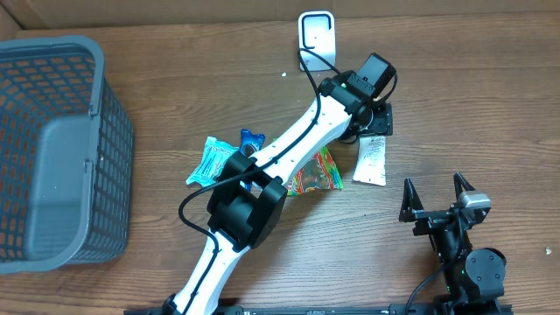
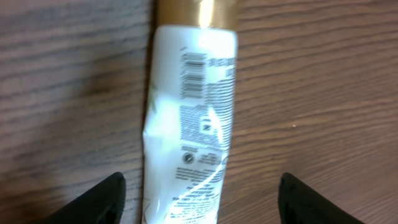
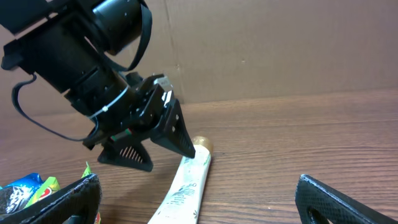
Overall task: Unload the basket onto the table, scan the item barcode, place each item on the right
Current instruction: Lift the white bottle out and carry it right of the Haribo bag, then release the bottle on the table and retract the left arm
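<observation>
The tube [image 1: 370,162] is lying flat on the table [image 1: 490,105], a little right of the centre of the overhead frame. Its gold cap [image 2: 198,12] is pointing to the upper edge. The left gripper [image 1: 372,115] is hanging over the cap end. Its fingers [image 2: 93,202] are standing wide, one on each side of the tube, and are not touching it. In the left wrist view, bare wood is showing between each fingertip and the tube's edge, a narrow strip at the left and a broader one at the right. The barcode [image 2: 193,74] is facing up on the white body, near the cap. The left edge of the body is dented.

The scanner [image 1: 317,37] is standing at the top centre, close to the far edge of the table, up and left of the tube. The left arm [image 1: 289,149] is crossing the frame diagonally from the bottom edge toward it. Some packets [image 1: 210,162] are lying near the centre, partly under the arm, and the colourful one [image 1: 319,171] is lying just left of the tube, apart from it. The basket [image 1: 118,175] is taking the left edge of the frame.

The right gripper [image 1: 433,185] is sitting at the lower right with its fingers spread wide, holding nothing. Open wood is lying between it and the tube, and a broad stretch of wood is running along the right edge
</observation>
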Controlling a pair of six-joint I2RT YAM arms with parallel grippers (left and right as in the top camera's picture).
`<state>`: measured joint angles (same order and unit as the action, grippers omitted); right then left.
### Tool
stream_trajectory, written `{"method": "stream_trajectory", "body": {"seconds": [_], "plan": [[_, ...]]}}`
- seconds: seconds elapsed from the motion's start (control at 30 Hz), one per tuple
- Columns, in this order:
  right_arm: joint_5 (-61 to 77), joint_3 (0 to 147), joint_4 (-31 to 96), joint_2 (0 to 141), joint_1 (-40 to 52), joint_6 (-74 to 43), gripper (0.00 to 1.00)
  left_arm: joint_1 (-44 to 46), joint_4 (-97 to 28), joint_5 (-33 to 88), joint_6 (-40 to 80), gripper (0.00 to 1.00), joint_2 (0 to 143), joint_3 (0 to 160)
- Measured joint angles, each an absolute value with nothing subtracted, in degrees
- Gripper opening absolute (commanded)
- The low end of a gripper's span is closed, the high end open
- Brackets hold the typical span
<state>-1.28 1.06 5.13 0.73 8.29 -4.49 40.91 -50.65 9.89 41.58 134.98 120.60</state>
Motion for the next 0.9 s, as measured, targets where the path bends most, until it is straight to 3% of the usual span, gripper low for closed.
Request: {"method": "stream_trajectory", "body": {"seconds": [0.2, 0.43, 0.67, 0.9], "plan": [[-1.3, 1.1, 5.1, 0.7, 8.3, -4.5, 1.00, 40.3, -57.2, 7.6, 34.5, 0.71, 132.6, 127.2], [-1.3, 1.1, 5.1, 0.7, 8.3, -4.5, 1.00, 35.3, -74.0, 0.3, 25.5, 0.70, 118.1, 135.2], [-1.3, 1.1, 5.1, 0.7, 8.3, -4.5, 1.00, 22.5, -90.1, -6.2, 23.3, 0.71, 108.3, 136.8], [-1.3, 1.1, 5.1, 0.7, 8.3, -4.5, 1.00, 10.1, -91.2, -8.4, 20.7, 0.73, 109.9, 134.3]]}}
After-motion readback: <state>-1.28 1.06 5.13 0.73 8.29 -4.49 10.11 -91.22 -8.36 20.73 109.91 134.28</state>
